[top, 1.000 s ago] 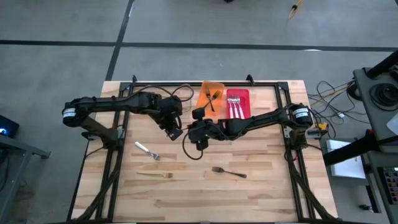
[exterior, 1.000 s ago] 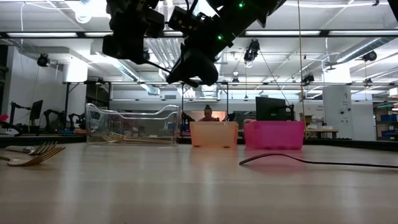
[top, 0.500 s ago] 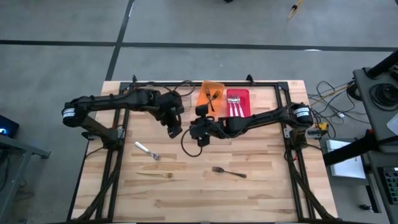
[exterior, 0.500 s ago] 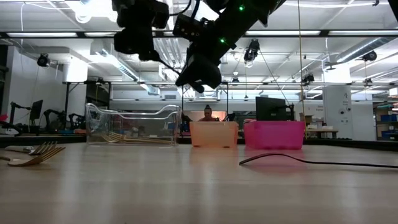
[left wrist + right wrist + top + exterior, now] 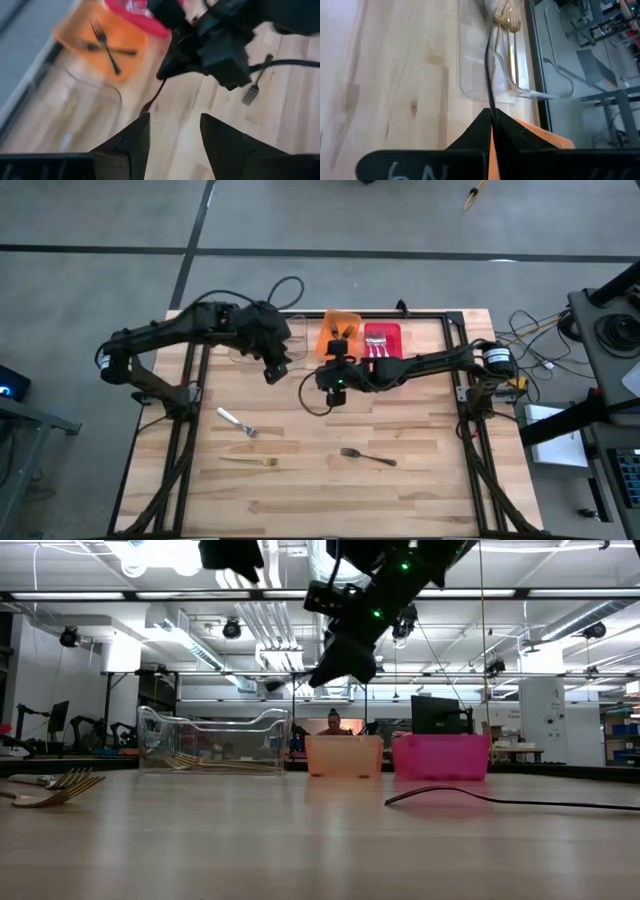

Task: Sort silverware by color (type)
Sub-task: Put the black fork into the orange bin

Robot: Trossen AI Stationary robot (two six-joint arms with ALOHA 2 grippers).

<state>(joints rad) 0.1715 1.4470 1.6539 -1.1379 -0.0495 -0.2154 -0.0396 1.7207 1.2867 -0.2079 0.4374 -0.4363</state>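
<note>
My right gripper hangs over the table's middle, near the orange bin, shut on a slim black utensil. My left gripper is raised beside the clear bin; its fingers stand open with nothing between them. On the table lie a silver fork with a pale handle, a gold fork and a black fork. The orange bin holds black forks, the red bin silver ones, and the clear bin gold ones. My right gripper pinches the black utensil at one end between its two fingertips; which end, I cannot tell. The fingers slant down from the table's right and lie along it. The rest sticks out straight past the fingertips, lifted clear of the table.
A black frame rail runs along the far edge behind the three bins. A loop of cable hangs under my right wrist. The near half of the wooden table holds only the three loose forks.
My left gripper has risen and gone toward the far edge, beside the clear bin, rolling as it went. My right gripper has carried the black utensil toward the far edge and a little right, nearer the orange bin.
</note>
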